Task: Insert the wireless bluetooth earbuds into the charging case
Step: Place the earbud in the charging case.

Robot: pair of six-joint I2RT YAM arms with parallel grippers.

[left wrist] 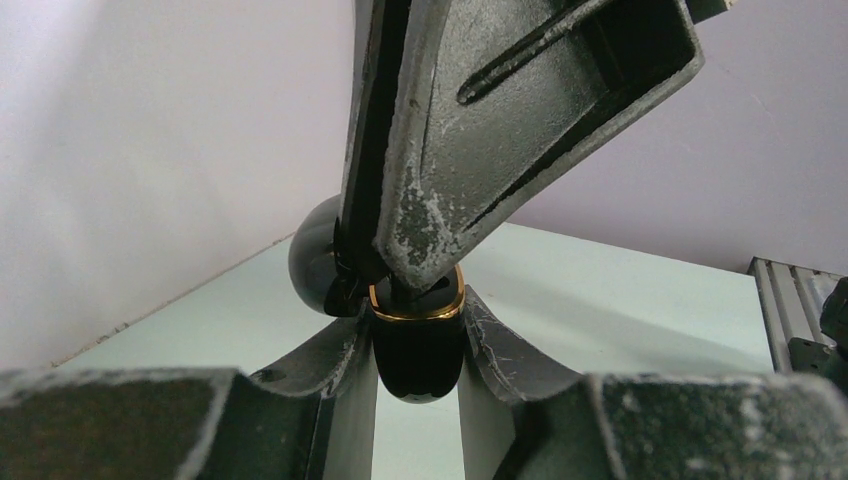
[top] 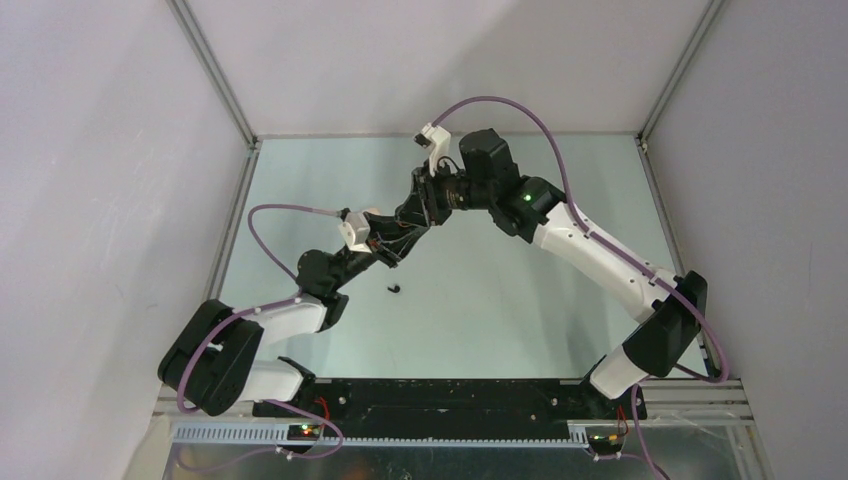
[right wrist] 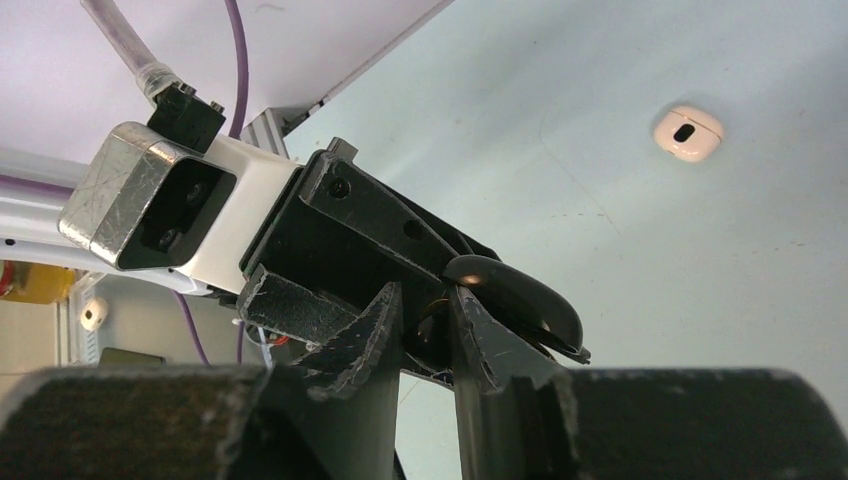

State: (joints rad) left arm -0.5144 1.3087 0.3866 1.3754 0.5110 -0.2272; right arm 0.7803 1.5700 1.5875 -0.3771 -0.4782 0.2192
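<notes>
In the lower centre of the left wrist view, we see the left gripper (left wrist: 415, 335) clamped on the charging case (left wrist: 415, 368). The case is a glossy black shell with a gold rim, and its lid (left wrist: 315, 258) is swung open to the left. From the top of that frame the right gripper (left wrist: 388, 272) reaches down, jaws narrow, tips at the mouth of the case. We cannot tell whether a bud is pinched between them.

In the overhead view both grippers meet in the upper middle, above the pale surface (top: 520, 310). Just below them, what looks like a black earbud (top: 394, 288) lies loose. In the upper right of the right wrist view, a cream-white object (right wrist: 688, 133) also lies on the surface. We judge the task unfinished, with at least the black earbud left to seat.
</notes>
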